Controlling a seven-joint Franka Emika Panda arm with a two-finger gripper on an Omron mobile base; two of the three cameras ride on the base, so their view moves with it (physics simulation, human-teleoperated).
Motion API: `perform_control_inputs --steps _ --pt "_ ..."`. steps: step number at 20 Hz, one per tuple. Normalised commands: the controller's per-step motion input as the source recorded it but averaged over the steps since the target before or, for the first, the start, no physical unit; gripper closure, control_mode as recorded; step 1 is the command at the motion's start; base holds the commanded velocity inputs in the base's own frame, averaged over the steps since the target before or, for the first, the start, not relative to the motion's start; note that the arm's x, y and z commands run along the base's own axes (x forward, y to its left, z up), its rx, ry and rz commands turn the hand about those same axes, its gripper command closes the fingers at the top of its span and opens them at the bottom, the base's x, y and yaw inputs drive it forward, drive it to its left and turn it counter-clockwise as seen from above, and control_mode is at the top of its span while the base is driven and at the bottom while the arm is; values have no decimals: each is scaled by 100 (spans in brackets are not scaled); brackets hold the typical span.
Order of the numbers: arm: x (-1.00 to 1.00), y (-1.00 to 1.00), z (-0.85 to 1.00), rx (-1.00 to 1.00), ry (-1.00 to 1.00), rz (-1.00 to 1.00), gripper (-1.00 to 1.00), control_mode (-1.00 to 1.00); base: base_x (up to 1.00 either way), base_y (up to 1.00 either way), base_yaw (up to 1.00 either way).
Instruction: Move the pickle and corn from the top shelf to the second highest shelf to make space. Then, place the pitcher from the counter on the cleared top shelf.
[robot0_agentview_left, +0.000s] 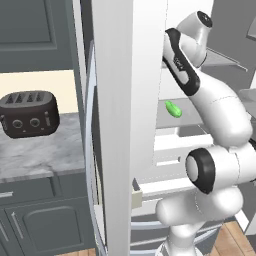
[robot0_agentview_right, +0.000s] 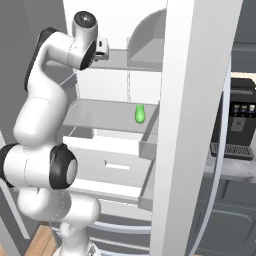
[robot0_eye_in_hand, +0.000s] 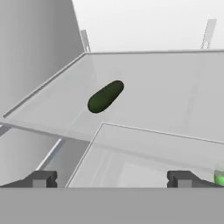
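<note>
Overhead, wide-spread fingers (robot0_eye_in_hand: 111, 179) hang empty above the top shelf (robot0_eye_in_hand: 175, 87).
Smooth, glossy, oblong pickle (robot0_eye_in_hand: 105, 96) lies near that flat grey panel's middle.

Black toaster (robot0_agentview_left: 28, 113) with two round knobs on its front, standing at left against a cream wall (robot0_agentview_left: 37, 82). Black coffee machine (robot0_agentview_right: 235, 122) at far right, partly hidden behind an open white door (robot0_agentview_right: 192, 125). Wooden floor (robot0_agentview_left: 232, 240) below, near the picture's corner.
</note>
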Motion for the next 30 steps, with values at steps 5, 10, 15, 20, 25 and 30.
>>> perform_control_inputs --steps 5,10,15,20,25,30 --pt "43 39 0 -1 0 2 -100 -100 0 0 0" --pt "37 24 0 0 3 0 -100 -100 0 0 0" --pt "38 16 -1 0 4 0 -100 -100 0 0 0" --pt "39 20 -14 0 8 0 -100 -100 0 0 0" --pt "39 17 -10 0 6 0 -100 -100 0 0 0" --pt "32 6 -7 0 3 0 -100 -100 0 0 0"
